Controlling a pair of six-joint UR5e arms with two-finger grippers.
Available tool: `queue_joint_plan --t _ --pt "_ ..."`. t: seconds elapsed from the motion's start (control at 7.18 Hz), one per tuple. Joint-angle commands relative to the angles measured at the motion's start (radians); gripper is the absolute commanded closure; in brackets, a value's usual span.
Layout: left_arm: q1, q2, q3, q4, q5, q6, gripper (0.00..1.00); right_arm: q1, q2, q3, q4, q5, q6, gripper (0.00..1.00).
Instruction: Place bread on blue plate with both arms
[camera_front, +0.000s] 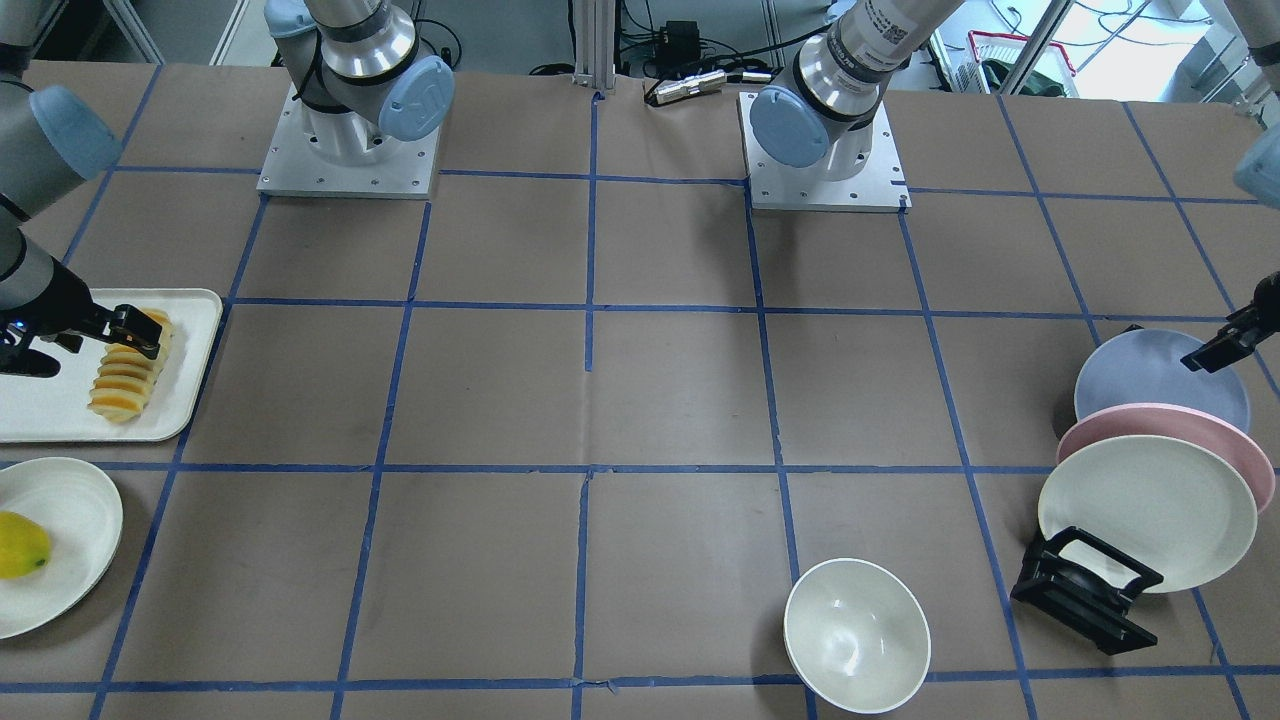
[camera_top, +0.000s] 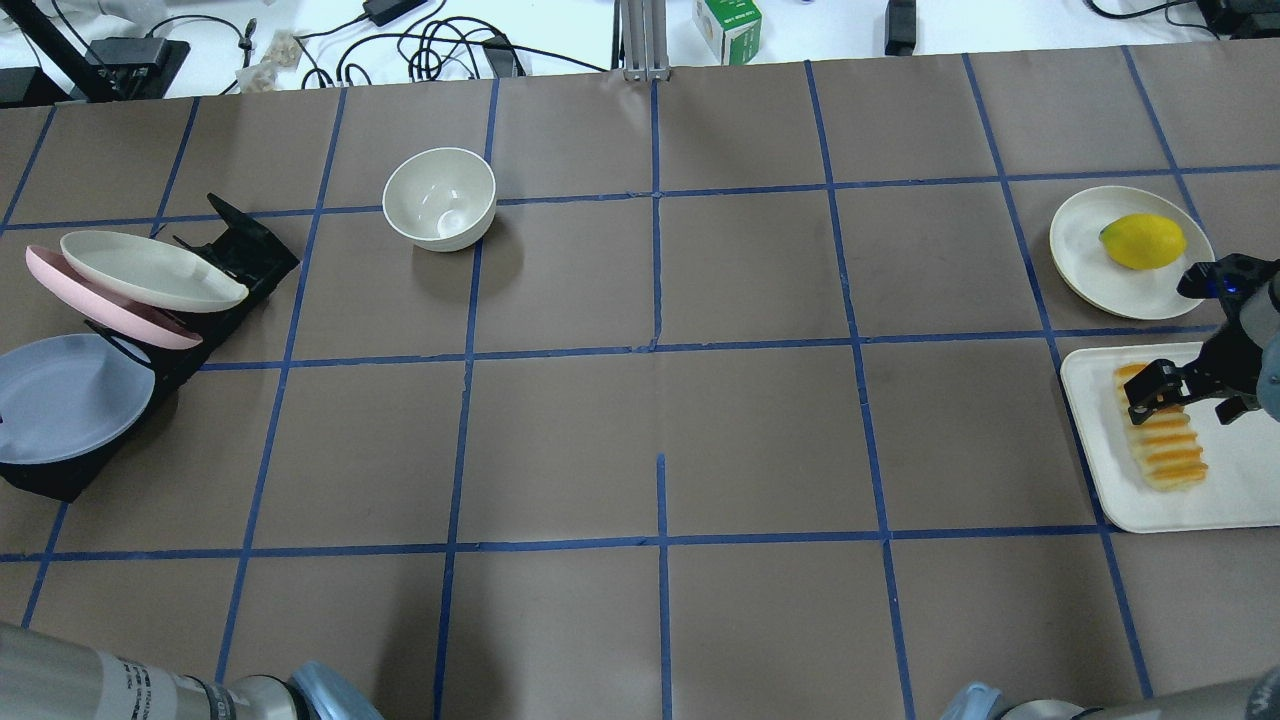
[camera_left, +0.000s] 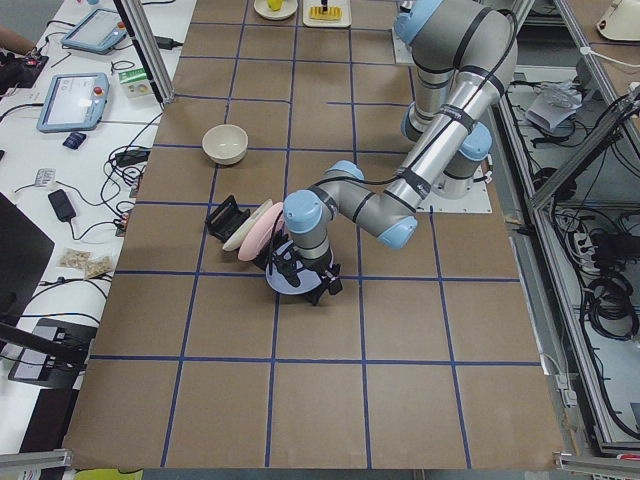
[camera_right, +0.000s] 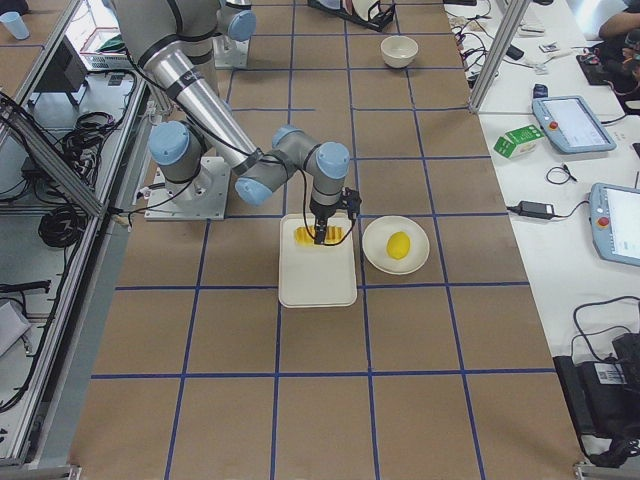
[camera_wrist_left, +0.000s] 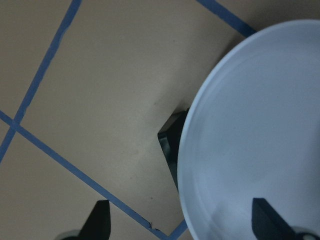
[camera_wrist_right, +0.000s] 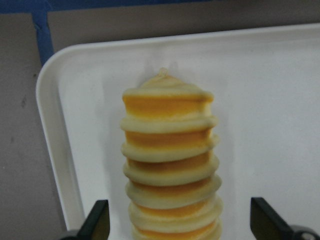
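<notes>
On my right tool (camera_wrist_right: 180, 222) cam the bread (camera_wrist_right: 170, 150) runs off the bottom edge, near end cut. Left wrist cam only catches part of the blue plate (camera_wrist_left: 260, 115), and from the side my left tool (camera_left: 300, 278) covers most of it.

Overhead and front cameras oppose, both covering the table (camera_top: 660, 420); end cameras look lengthwise; wrist cameras close: right over bread (camera_wrist_right: 170, 165), left over blue plate (camera_wrist_left: 260, 130).
</notes>
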Motion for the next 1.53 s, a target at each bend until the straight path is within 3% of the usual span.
queue_joint_plan --t 0.0,0.28,0.42,0.7,0.84,1.39 --pt "0.009 -0.013 0.007 -0.003 -0.005 0.002 0.48 0.000 0.048 -0.013 -0.018 0.003 -0.001 0.00" --pt "0.009 -0.018 0.005 -0.003 -0.009 -0.002 0.68 0.000 0.081 -0.013 -0.074 0.002 -0.004 0.00" --pt "0.009 -0.016 0.010 -0.003 -0.013 0.001 0.82 0.000 0.079 -0.012 -0.069 0.005 0.005 0.29" --pt "0.000 0.001 0.023 0.002 -0.017 0.002 0.93 0.001 0.070 -0.004 -0.060 0.005 0.009 0.95" --pt "-0.008 -0.010 0.069 -0.018 -0.016 0.002 0.99 0.001 0.065 -0.005 -0.045 0.002 0.009 1.00" --pt "-0.029 0.028 0.088 -0.093 -0.003 0.004 1.00 0.042 -0.045 -0.094 0.171 0.003 0.015 1.00"
